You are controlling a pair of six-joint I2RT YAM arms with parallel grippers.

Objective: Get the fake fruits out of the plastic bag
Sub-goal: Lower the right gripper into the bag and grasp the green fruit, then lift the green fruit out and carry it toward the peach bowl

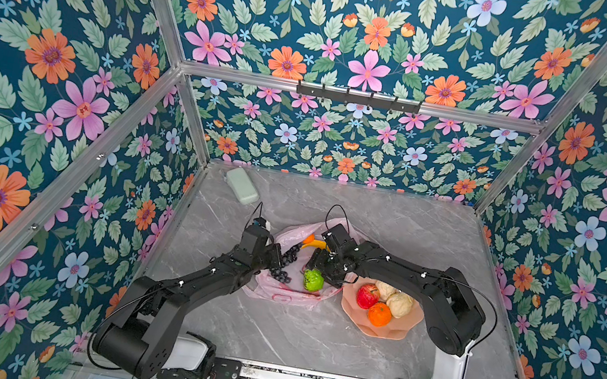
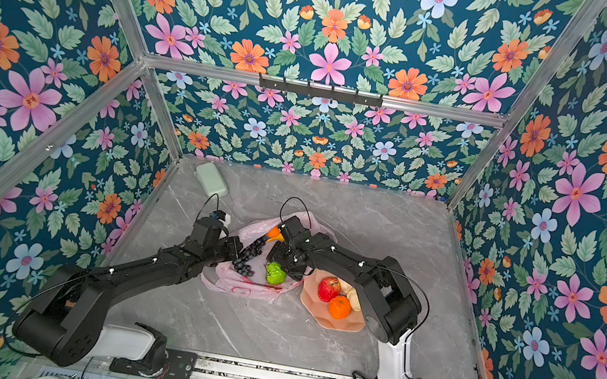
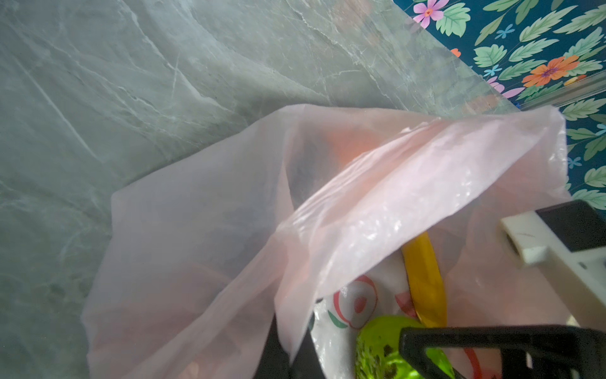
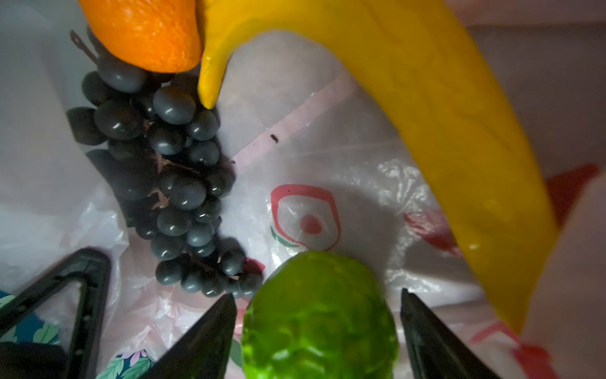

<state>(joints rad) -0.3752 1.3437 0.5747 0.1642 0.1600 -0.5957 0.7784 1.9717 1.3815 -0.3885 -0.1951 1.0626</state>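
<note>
While the left hand (image 1: 275, 257) pinches the plastic bag (image 1: 275, 293) on the worktop (image 1: 309, 339), the right hand (image 4: 318, 293) reaches down inside, jaws parted either side of the bumpy green fruit (image 4: 318, 331).

We note 2 arms reaching inward, wrists bent down; left gripper (image 1: 276, 259) jaws closed, right gripper (image 4: 317, 293) jaws spread wide.

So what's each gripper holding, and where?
Left gripper pinches the thin pink plastic bag at its mouth edge; right gripper holds nothing, open around the bumpy green fruit.
</note>
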